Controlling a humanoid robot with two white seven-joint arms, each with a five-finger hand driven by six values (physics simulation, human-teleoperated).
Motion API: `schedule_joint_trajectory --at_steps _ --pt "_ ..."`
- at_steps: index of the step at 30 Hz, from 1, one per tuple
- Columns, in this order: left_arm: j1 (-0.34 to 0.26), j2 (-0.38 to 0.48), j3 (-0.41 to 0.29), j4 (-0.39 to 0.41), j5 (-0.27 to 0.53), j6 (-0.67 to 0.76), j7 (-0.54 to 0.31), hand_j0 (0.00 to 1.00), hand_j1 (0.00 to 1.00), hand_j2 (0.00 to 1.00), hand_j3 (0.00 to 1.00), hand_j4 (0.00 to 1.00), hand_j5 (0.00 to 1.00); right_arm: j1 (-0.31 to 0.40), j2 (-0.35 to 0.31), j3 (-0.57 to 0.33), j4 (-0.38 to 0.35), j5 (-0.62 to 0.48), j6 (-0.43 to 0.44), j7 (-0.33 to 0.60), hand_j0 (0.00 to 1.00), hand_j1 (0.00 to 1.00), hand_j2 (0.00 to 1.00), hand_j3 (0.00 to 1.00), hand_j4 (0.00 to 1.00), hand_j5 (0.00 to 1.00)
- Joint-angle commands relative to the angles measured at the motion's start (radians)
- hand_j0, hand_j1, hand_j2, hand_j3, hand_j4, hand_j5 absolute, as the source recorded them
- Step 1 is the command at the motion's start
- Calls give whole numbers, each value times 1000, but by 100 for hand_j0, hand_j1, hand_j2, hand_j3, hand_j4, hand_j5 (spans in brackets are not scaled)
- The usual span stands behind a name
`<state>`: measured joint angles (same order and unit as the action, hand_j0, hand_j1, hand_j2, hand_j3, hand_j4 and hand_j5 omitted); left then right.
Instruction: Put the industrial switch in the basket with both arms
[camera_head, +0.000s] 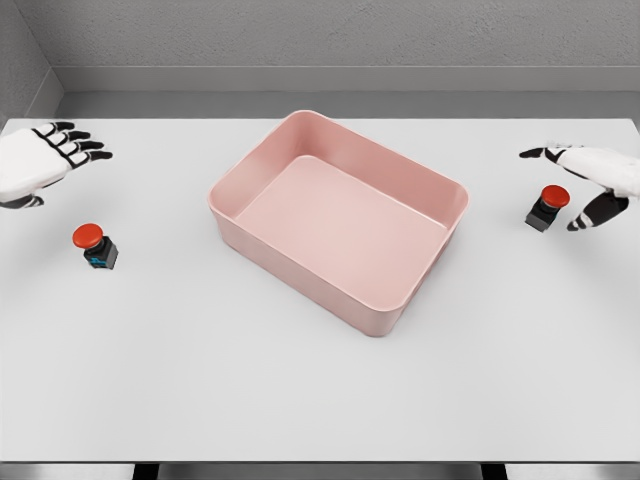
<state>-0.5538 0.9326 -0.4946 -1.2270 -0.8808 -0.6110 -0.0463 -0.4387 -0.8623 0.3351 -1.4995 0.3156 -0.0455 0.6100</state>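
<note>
Both hands hover over the white table (300, 400) with nothing in their grasp. At the far right, the right hand (590, 180) has its fingers spread, thumb and forefinger reaching around a red-capped industrial switch (547, 207); the switch sits on the table just beside the fingertips, and whether they touch it cannot be told. At the far left, the left hand (45, 160) is loosely open, its dark-tipped fingers pointing right. A second red-capped switch (95, 245) stands below that hand, near it but clearly apart. Between the two switches, in the middle of the table, lies the pink basket (225, 190), turned at an angle.
</note>
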Motion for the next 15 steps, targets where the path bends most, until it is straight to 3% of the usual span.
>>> schedule_joint_trajectory --at_steps 1,6,9,10,12,15 --pt "-2 -14 7 32 16 0 -38 100 100 100 100 100 100 -2 9 16 31 5 38 1 100 100 100 100 100 100" --pt "-41 -84 37 165 17 0 -52 100 100 100 100 100 100 -23 11 35 56 5 49 1 100 100 100 100 100 100" --pt "-89 -159 48 276 17 0 -158 100 100 100 100 100 100 -26 14 44 54 6 50 1 100 100 100 100 100 100" --pt "-95 -167 65 285 10 0 -162 100 100 100 100 100 100 -28 14 47 50 11 49 1 100 100 100 100 100 100" --pt "-91 -219 142 291 2 0 -267 100 100 100 100 100 100 -32 32 59 47 11 39 1 100 100 100 100 100 100" --pt "-94 -261 157 288 -36 0 -271 100 100 100 100 100 100 -48 45 79 44 11 35 1 100 100 100 100 100 100"
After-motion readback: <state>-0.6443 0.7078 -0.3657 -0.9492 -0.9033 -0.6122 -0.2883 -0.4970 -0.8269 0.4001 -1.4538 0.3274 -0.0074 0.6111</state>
